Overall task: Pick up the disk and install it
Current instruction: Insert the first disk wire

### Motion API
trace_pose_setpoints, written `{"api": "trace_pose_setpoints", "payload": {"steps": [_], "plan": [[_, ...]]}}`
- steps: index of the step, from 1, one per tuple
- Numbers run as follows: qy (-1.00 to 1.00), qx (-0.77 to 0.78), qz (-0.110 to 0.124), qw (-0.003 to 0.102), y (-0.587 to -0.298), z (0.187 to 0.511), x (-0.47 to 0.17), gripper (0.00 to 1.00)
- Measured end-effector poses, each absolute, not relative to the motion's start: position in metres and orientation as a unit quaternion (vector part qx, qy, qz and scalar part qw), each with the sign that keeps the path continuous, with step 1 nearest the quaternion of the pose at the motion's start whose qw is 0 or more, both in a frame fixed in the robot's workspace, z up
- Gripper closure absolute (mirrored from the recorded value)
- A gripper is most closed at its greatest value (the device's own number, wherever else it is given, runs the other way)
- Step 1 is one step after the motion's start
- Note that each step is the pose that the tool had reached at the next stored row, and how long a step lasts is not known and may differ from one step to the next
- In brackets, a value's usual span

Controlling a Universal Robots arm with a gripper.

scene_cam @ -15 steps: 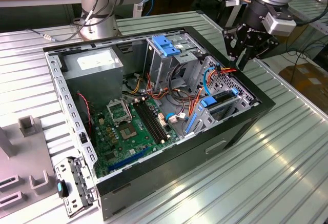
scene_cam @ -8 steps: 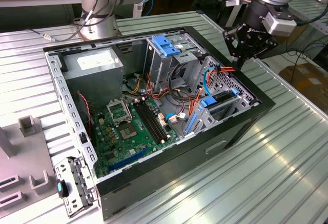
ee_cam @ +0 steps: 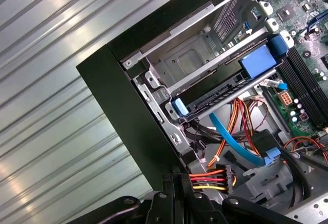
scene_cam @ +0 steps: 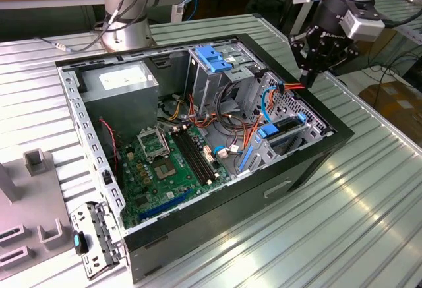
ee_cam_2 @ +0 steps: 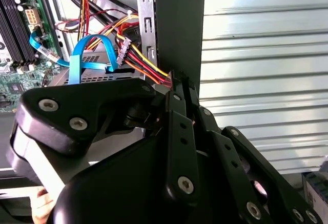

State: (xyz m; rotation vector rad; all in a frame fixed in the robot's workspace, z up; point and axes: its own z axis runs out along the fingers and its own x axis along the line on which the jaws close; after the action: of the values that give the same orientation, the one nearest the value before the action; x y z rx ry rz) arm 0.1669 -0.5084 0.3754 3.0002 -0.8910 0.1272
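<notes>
The disk (scene_cam: 287, 130) lies flat in the lower drive bay at the exterior view's right end of the open computer case (scene_cam: 316, 163), with blue rails along its edges. In the first wrist view the disk (ee_cam: 218, 96) shows its dark rear edge between a blue rail tab and a blue latch. My gripper (scene_cam: 306, 81) hovers above the middle of the case's right-hand edge. Its fingers are shut on the wires of the red, yellow and black power cable (ee_cam: 210, 179), a short way behind the disk. The same cable (ee_cam_2: 148, 65) runs up to the fingertips (ee_cam_2: 177, 83).
A grey power-supply box (scene_cam: 120, 82), the green motherboard (scene_cam: 165, 163) and an upper drive cage with a blue latch (scene_cam: 212, 57) fill the case. Blue data cables (ee_cam: 233, 139) loop near the bay. A grey fixture (scene_cam: 33, 196) and a metal bracket (scene_cam: 99, 235) lie on the exterior view's left.
</notes>
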Motion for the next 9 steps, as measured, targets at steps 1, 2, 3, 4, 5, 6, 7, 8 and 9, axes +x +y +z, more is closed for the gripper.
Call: {"api": "trace_pose_setpoints", "payload": {"steps": [1,2,3,4,5,6,7,8,9], "plan": [[-0.284,0.958,0.041,0.005,-0.5084,0.3760,0.1670,0.84],[-0.284,0.958,0.041,0.005,-0.5084,0.3759,0.1670,0.84],[-0.284,0.958,0.041,0.005,-0.5083,0.3760,0.1670,0.84],[-0.284,0.958,0.041,0.005,-0.5083,0.3761,0.1670,0.84],[-0.284,0.958,0.041,0.005,-0.5083,0.3761,0.1670,0.84],[-0.285,0.958,0.041,0.005,-0.5083,0.3761,0.1669,0.84],[-0.286,0.957,0.041,0.005,-0.5084,0.3761,0.1669,0.84],[-0.289,0.956,0.041,0.005,-0.5083,0.3761,0.1669,0.84],[-0.293,0.955,0.041,0.005,-0.5083,0.3761,0.1668,0.84]]}}
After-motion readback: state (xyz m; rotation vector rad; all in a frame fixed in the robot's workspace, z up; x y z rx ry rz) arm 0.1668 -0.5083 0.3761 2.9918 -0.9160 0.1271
